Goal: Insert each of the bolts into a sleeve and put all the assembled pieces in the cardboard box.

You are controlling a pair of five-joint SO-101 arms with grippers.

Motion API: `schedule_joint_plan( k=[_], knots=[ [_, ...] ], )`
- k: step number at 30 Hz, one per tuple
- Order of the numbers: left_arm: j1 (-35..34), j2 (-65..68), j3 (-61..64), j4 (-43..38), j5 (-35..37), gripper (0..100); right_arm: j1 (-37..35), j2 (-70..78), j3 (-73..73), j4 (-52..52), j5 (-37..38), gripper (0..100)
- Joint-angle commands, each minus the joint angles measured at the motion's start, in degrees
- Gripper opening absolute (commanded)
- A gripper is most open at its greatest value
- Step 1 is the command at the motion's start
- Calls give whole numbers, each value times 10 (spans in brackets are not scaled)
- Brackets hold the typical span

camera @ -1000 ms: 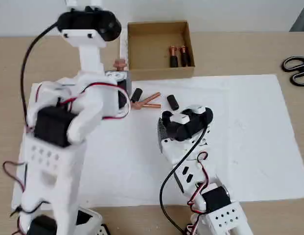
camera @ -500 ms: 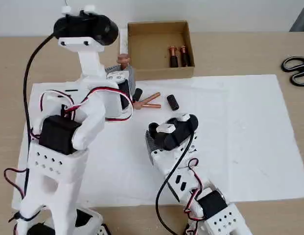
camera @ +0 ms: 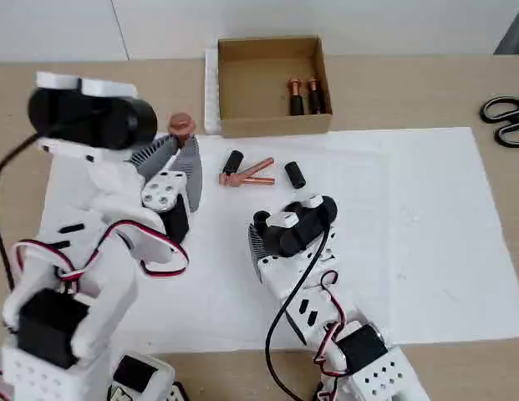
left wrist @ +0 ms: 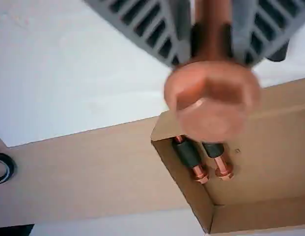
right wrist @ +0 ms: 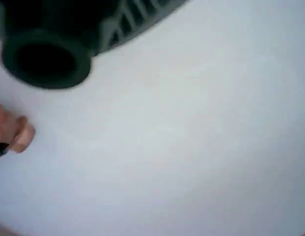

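Sleeve [right wrist: 44,61] sits clamped in the right gripper [camera: 256,241], its mouth exposed, I judge to receive a bolt. The left gripper [camera: 180,149] pinches a bolt [camera: 182,125] upright. Beyond, loose bolts [camera: 246,174] and sleeves [camera: 295,175] lie just short of the cardboard box [camera: 276,125].

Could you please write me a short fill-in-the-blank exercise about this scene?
The left gripper holds a copper ____.
The cardboard box contains ____ assembled pieces.
Beside the loose bolts, ____ black sleeves lie on the white sheet.
Missing: bolt; two; two.
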Motion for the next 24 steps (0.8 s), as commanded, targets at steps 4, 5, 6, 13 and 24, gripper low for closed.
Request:
schedule_joint_plan(
  k=[4,5,6,13,24],
  knots=[
    [18,-64,215,-231,-10,6,-4,-12,-4,0,-4,4],
    [27,-64,234,-235,-15,6,-4,-12,-4,0,-4,4],
    [39,-64,248,-232,-16,6,-4,-12,-4,0,-4,4],
    [52,-64,286,-231,18,6,-10,-12,-4,0,-4,4],
    [54,-65,299,-230,79,6,-50,-12,8,-4,-4,4]
  ],
)
